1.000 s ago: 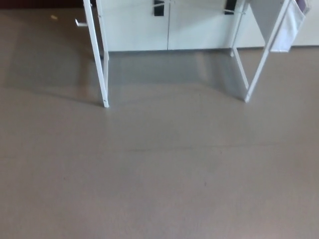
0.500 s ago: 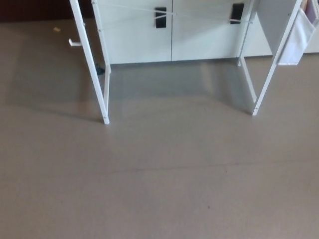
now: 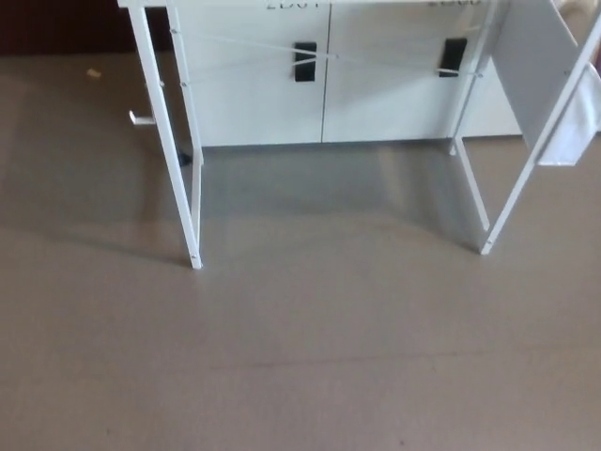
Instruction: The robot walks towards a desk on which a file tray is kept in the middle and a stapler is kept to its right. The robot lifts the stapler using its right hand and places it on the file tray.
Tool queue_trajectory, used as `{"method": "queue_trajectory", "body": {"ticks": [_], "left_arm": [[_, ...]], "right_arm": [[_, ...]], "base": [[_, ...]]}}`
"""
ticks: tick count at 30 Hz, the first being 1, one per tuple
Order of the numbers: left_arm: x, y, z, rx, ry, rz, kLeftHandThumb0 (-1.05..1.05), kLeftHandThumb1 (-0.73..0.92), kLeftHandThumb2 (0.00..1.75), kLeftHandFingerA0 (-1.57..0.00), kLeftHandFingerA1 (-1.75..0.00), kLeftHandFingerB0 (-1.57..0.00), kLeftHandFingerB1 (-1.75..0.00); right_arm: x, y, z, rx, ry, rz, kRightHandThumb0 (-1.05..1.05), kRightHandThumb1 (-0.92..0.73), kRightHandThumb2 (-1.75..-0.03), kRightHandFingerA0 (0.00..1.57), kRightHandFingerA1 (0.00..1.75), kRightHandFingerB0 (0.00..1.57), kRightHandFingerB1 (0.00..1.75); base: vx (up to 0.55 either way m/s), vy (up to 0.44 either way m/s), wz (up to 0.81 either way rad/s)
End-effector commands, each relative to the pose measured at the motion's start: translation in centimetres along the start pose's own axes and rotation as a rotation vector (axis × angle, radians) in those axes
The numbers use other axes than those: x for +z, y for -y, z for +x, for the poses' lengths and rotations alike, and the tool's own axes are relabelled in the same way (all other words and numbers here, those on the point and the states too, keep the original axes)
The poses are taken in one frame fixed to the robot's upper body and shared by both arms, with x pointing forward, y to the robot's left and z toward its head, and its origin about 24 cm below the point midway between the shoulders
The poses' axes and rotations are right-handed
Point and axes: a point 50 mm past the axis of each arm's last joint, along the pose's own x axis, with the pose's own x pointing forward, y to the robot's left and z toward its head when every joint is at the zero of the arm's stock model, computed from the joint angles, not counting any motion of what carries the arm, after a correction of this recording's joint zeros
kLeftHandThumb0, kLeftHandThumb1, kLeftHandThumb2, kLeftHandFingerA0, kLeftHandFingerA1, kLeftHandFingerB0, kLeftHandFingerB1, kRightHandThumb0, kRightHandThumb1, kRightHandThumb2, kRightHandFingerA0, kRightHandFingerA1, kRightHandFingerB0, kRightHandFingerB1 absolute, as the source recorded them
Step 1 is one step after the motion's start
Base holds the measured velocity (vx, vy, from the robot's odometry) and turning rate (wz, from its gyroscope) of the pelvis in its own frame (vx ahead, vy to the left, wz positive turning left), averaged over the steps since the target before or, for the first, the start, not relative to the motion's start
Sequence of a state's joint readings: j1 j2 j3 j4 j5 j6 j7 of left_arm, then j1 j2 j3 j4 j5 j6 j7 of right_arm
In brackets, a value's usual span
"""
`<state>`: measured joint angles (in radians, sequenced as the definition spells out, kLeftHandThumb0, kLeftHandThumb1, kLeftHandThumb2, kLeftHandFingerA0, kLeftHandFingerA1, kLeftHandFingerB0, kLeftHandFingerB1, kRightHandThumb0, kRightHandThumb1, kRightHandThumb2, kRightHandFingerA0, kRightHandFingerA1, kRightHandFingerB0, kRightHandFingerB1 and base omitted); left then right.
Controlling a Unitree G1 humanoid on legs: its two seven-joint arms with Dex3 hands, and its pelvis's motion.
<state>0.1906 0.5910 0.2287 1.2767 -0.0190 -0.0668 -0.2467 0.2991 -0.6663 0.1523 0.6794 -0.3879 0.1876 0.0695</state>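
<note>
The step in hand seemed to be the walk towards the white metal-framed desk. Its thin left leg stood on the smooth grey-brown floor, white cabinet doors closed the back, and the slanted right leg marked the other edge. The left hand and the right hand were out of view, so their state could not be told; the stapler and the file tray were also not seen, probably on the top above. The next move called for coming closer over the open floor and stopping before the legs.

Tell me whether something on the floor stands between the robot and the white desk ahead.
Nothing visible does. The grey floor lies bare up to the desk's left front leg and right front leg. The stapler, the file tray and both hands are out of view.
</note>
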Motion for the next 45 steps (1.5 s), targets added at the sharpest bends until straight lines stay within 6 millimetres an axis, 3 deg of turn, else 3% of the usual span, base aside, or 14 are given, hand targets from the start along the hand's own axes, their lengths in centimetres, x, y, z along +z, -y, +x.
{"method": "queue_trajectory", "body": {"ticks": [1,5,6,7,16,29,31,35,37,45], "left_arm": [[-0.05,-0.24,-0.1,0.002,0.012,0.011,-0.69,0.57,1.19,-0.32,-0.76,-0.33,-0.75],[0.03,-0.24,-0.03,-0.001,-0.006,-0.035,-0.65,0.58,1.18,-0.25,-0.72,-0.27,-0.72],[0.04,-0.24,-0.05,0.004,0.0,-0.008,-0.67,0.57,1.19,-0.32,-0.74,-0.33,-0.74],[0.03,-0.23,-0.06,0.015,0.005,0.042,-0.73,0.58,1.21,-0.29,-0.71,-0.29,-0.71],[-0.05,-0.12,-0.05,-0.011,0.007,-0.079,-0.56,0.59,1.2,-0.2,-0.68,-0.23,-0.69],[-0.08,-0.14,-0.06,-0.013,0.01,-0.112,-0.59,0.57,1.17,-0.18,-0.67,-0.21,-0.67],[0.08,-0.22,-0.1,-0.029,0.01,-0.072,-0.53,0.66,1.22,-0.14,-0.64,-0.16,-0.64],[0.01,-0.14,-0.05,-0.007,0.007,-0.057,-0.68,0.55,1.2,-0.27,-0.75,-0.3,-0.75],[-0.1,-0.06,-0.03,-0.002,0.004,-0.048,-0.67,0.57,1.19,-0.3,-0.75,-0.31,-0.75],[-0.2,-0.07,-0.06,0.0,0.001,-0.017,-0.65,0.55,1.19,-0.26,-0.7,-0.27,-0.7]], "right_arm": [[-0.28,0.24,0.0,-0.022,-0.025,-0.009,-0.54,-0.56,-0.9,0.47,0.62,0.27,0.46],[-0.27,0.23,0.0,-0.023,-0.026,-0.009,-0.54,-0.56,-0.9,0.47,0.62,0.27,0.46],[-0.27,0.23,0.0,-0.023,-0.026,-0.009,-0.54,-0.56,-0.9,0.47,0.62,0.27,0.46],[-0.28,0.25,0.0,-0.023,-0.026,-0.01,-0.54,-0.56,-0.9,0.47,0.62,0.27,0.46],[-0.28,0.28,-0.02,-0.023,-0.026,-0.012,-0.54,-0.56,-0.9,0.47,0.62,0.27,0.46],[-0.17,0.38,0.0,-0.026,-0.025,-0.011,-0.54,-0.56,-0.9,0.47,0.62,0.27,0.46],[-0.17,0.38,0.0,-0.026,-0.025,-0.011,-0.54,-0.56,-0.9,0.47,0.62,0.27,0.46],[-0.17,0.38,-0.01,-0.026,-0.026,-0.011,-0.54,-0.56,-0.9,0.47,0.62,0.27,0.46],[-0.16,0.44,0.0,-0.026,-0.026,-0.013,-0.54,-0.56,-0.9,0.47,0.62,0.27,0.46],[-0.15,0.53,0.01,-0.028,-0.026,-0.015,-0.54,-0.56,-0.9,0.47,0.62,0.27,0.46]], "base": [[0.28,-0.075,-0.14],[0.22,-0.174,-0.12],[0.15,-0.14,0.03],[0.11,-0.114,-0.06],[0.09,0.014,-0.03],[0.14,-0.012,0.08],[0.1,-0.306,-0.37],[0.09,0.053,0.12],[0.07,-0.083,0.01],[0.08,0.045,-0.05]]}}
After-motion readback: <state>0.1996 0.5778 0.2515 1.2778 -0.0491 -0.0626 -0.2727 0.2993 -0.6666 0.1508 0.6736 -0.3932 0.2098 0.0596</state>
